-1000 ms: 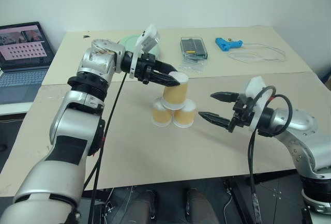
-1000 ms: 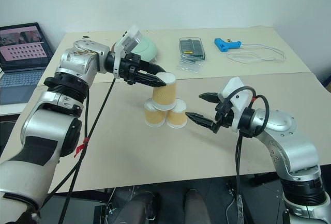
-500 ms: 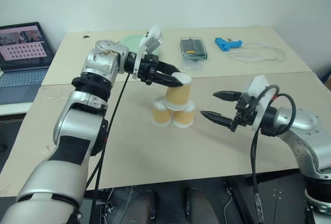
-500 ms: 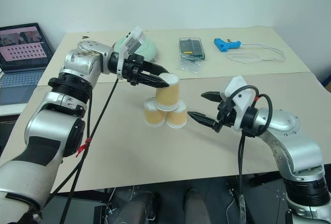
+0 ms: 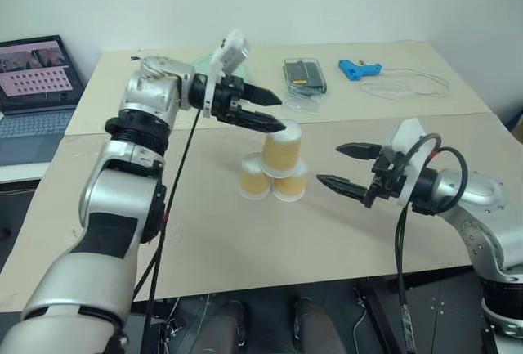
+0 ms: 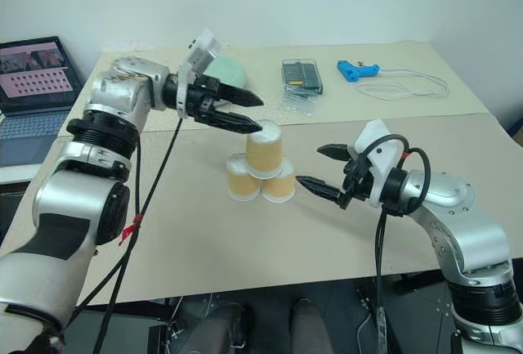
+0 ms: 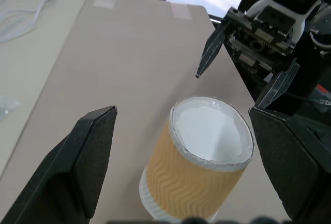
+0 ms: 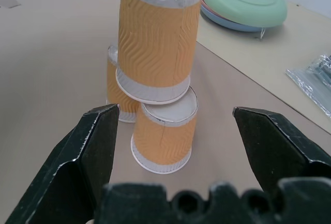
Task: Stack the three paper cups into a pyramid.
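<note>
The pyramid [image 5: 276, 170] of three paper cups stands mid-table with bare tabletop [image 5: 245, 239] all round its near side. The left gripper [image 5: 274, 111], jaws spread, hangs just above and beside the top cup [image 5: 282, 147], crowding that side. The right gripper [image 5: 328, 166] hovers near the other flank, open. Behind lie the green bowl [image 6: 225, 69], a plastic case [image 5: 306, 75] and a blue tool [image 5: 360, 69].

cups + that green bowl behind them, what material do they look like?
Cups: paper, likely; matte orange sides embossed in a wavy ripple, white rims and bases, a faint wall seam on the lower one.
Green bowl: probably plastic or melamine; smooth, even pastel, soft sheen, moulded foot ring. Can't rule out glazed ceramic.
</note>
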`<action>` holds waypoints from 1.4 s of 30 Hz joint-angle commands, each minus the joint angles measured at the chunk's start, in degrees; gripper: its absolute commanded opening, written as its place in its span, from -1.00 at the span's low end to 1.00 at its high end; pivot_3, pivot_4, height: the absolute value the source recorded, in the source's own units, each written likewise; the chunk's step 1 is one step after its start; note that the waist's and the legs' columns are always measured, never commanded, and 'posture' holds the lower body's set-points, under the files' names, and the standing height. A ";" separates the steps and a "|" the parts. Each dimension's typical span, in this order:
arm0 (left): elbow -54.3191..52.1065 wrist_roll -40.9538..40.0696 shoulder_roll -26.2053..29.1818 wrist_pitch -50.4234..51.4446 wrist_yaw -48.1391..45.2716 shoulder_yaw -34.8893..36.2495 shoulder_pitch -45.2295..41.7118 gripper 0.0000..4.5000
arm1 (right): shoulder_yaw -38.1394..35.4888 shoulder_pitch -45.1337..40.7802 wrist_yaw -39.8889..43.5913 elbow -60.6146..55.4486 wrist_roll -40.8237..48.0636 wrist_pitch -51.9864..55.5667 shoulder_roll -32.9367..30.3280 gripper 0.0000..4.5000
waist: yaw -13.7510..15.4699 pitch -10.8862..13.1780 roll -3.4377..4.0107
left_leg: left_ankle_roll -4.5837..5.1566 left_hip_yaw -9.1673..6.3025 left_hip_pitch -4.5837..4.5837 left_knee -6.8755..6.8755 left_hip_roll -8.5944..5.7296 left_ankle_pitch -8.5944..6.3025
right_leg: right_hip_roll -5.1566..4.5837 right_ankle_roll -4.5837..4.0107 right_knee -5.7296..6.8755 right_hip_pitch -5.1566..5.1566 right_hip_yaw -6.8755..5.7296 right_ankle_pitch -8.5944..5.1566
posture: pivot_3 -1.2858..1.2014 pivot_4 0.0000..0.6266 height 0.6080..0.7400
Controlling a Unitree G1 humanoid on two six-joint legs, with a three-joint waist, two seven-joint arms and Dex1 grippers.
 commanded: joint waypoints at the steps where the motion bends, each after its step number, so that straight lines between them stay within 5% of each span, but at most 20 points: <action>1: -3.59 -4.11 2.78 4.73 1.78 5.33 -4.22 0.94 | -0.42 -2.43 1.05 0.63 0.01 -1.86 -0.31 0.83 | -0.17 0.00 0.00 | 0.00 0.00 0.00 0.01 0.00 0.00 | 0.01 0.00 0.01 -0.01 0.00 0.00 | 0.03 -0.52 0.82; 5: -9.48 -7.85 5.46 9.61 7.41 10.97 -2.98 0.94 | 0.06 -3.67 2.02 2.53 -0.59 -2.79 -0.44 0.83 | -0.10 0.00 0.00 | 0.01 0.00 0.02 0.03 0.00 -0.01 | 0.01 0.01 0.07 0.00 0.00 0.00 | 0.03 -0.52 0.82; 9: -21.30 -9.89 6.53 11.87 25.34 20.06 4.72 0.94 | -0.57 -3.80 0.47 5.16 -2.81 -3.66 -0.56 0.83 | -0.32 -0.02 0.04 | 0.01 0.03 0.08 0.09 -0.01 -0.02 | -0.01 0.01 0.22 -0.02 0.09 0.00 | 0.03 -0.52 0.82; 14: -44.98 -9.92 1.36 16.14 51.24 31.62 22.60 0.94 | -5.11 -6.67 -10.64 11.89 -8.52 -4.29 1.53 0.83 | -0.01 -0.02 0.03 | -0.05 0.19 0.36 0.09 -0.01 -0.01 | -0.04 -0.02 0.53 0.02 0.30 0.00 | 0.03 -0.52 0.82; 20: -61.64 -6.44 -2.29 17.66 67.45 36.82 43.94 0.94 | -3.60 -5.84 -22.01 21.18 -19.62 -7.01 2.43 0.83 | 0.16 -0.06 -0.01 | -0.15 0.28 0.43 0.07 0.00 0.01 | -0.02 -0.09 0.53 0.01 0.36 0.05 | 0.03 -0.52 0.82; 27: -63.23 -6.56 -2.97 11.64 74.51 43.30 55.86 0.94 | -5.40 -3.89 -30.71 25.95 -24.16 -9.42 8.04 0.83 | 0.12 -0.11 0.02 | -0.64 0.37 0.48 0.05 -0.01 -0.18 | -0.01 -0.15 0.53 0.06 0.36 0.14 | 0.03 -0.52 0.82; 31: -60.14 -6.68 -2.32 6.23 74.03 43.98 61.07 0.94 | -9.85 -1.36 -27.27 27.06 -19.11 -15.63 10.68 0.83 | 0.21 -0.11 0.01 | -0.63 0.40 0.85 0.02 0.02 -0.21 | 0.05 -0.15 0.46 0.44 0.35 0.13 | 0.03 -0.52 0.82; 42: -51.95 -4.09 -5.79 -9.80 80.45 40.91 61.76 0.94 | -10.07 1.52 -28.19 33.23 -20.93 -22.23 11.89 0.83 | 0.10 -0.13 0.00 | -0.63 0.38 1.44 -0.02 0.15 -0.28 | 0.13 -0.04 -0.20 1.33 0.20 0.17 | 0.03 -0.52 0.82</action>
